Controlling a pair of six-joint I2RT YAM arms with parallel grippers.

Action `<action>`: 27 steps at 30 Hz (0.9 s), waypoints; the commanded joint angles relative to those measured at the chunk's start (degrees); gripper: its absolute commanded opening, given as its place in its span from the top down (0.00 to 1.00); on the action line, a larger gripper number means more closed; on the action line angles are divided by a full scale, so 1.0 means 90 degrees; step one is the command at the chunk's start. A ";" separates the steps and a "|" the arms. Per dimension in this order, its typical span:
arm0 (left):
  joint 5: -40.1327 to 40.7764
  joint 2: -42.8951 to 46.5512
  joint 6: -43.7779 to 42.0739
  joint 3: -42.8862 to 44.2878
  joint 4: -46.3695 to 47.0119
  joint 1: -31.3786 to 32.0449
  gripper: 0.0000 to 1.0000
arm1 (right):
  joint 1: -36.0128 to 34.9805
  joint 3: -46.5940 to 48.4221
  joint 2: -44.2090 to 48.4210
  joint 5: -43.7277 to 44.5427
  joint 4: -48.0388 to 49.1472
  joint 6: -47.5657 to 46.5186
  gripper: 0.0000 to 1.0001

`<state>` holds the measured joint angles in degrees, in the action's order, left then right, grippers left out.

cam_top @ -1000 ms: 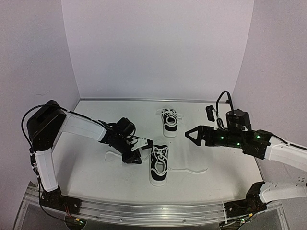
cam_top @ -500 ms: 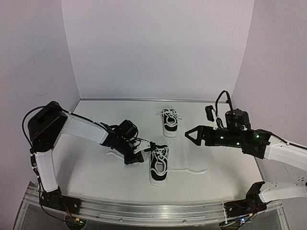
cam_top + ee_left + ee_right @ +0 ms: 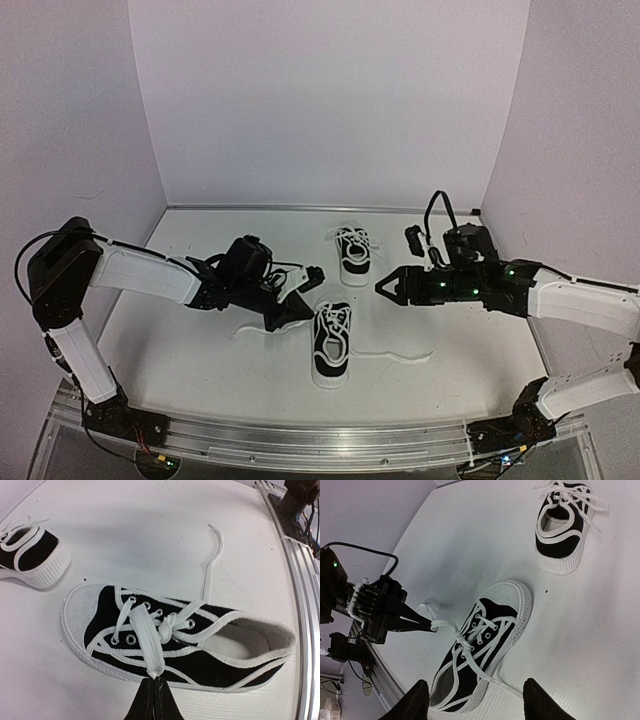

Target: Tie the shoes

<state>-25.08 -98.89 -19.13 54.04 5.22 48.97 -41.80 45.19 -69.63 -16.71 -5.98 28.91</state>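
The near shoe [image 3: 332, 347], a black sneaker with white sole, lies toe away from me; the left wrist view shows it from the side [image 3: 210, 652]. My left gripper [image 3: 303, 308] is shut on a lace loop [image 3: 147, 642] pulled out from the knot over the eyelets, its fingertips [image 3: 154, 682] pinching the loop's end just beside the shoe's left side. The other lace end [image 3: 400, 355] trails right on the table. My right gripper [image 3: 383, 287] hovers open above and right of this shoe, fingers [image 3: 416, 700] wide apart. The far shoe [image 3: 352, 252] sits behind, laces loose.
White walls close in the table [image 3: 200, 370] at the left, back and right. An aluminium rail [image 3: 300, 440] runs along the near edge. A loose lace end [image 3: 245, 330] lies on the table under my left arm.
My left gripper has shut on the lace loop and drawn it up and left of the shoe. My right arm has moved left toward the near shoe, its jaws narrowing somewhat.
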 commanded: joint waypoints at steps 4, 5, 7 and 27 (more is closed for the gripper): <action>-0.0334 0.0170 0.0427 -0.0037 0.0893 0.0027 1.00 | -0.0004 0.0350 -0.0709 -0.0796 0.0896 0.0103 0.43; -0.0338 0.0151 0.0452 -0.0038 0.0952 0.0026 1.00 | -0.0008 0.0361 -0.0821 -0.0881 0.1008 0.0138 0.43; -0.0351 0.0128 0.0565 -0.0096 0.1171 0.0036 1.00 | -0.0008 0.0355 -0.1031 -0.1060 0.1253 0.0224 0.44; -0.0359 -0.0050 0.0693 0.0012 0.1773 0.0207 1.00 | -0.0153 0.0810 -0.2403 -0.2020 0.2411 0.0597 0.51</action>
<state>-28.16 -98.76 -13.39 53.12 17.93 50.24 -42.56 50.24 -89.71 -32.84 12.59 33.63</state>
